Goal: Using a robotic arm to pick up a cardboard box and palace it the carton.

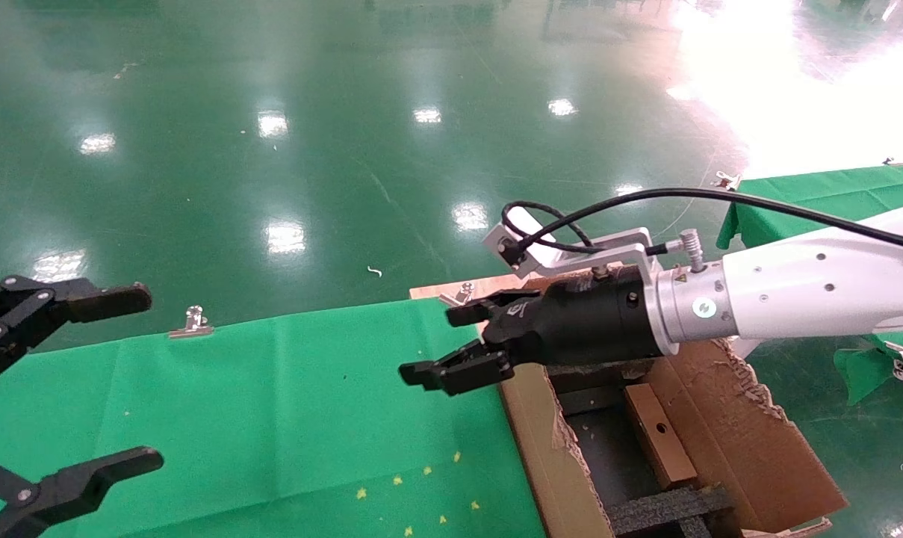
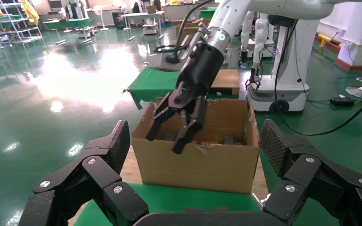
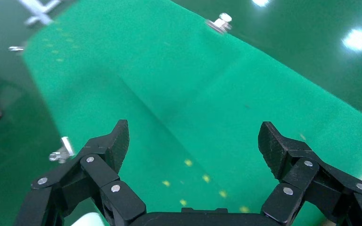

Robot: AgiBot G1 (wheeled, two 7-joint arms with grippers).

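Observation:
The white robotic arm (image 1: 795, 291) reaches in from the right. Its black right gripper (image 1: 432, 344) is open and empty. It hovers over the near left rim of the carton (image 1: 727, 426) and the edge of the green cloth. The small cardboard box (image 1: 660, 437), round hole showing, lies inside the carton beside black foam (image 1: 668, 508), to the right of and below the gripper. In the left wrist view the right gripper (image 2: 165, 141) hangs above the carton's (image 2: 198, 165) front wall. In the right wrist view it (image 3: 193, 136) sees mostly green cloth. My left gripper (image 1: 152, 379) is open and empty at the far left.
A green cloth (image 1: 272, 418) covers the table, held by metal clips (image 1: 191, 323). A second green-covered table (image 1: 832, 194) stands at the back right. The carton's flaps are torn and ragged (image 1: 757, 388). Shiny green floor lies beyond.

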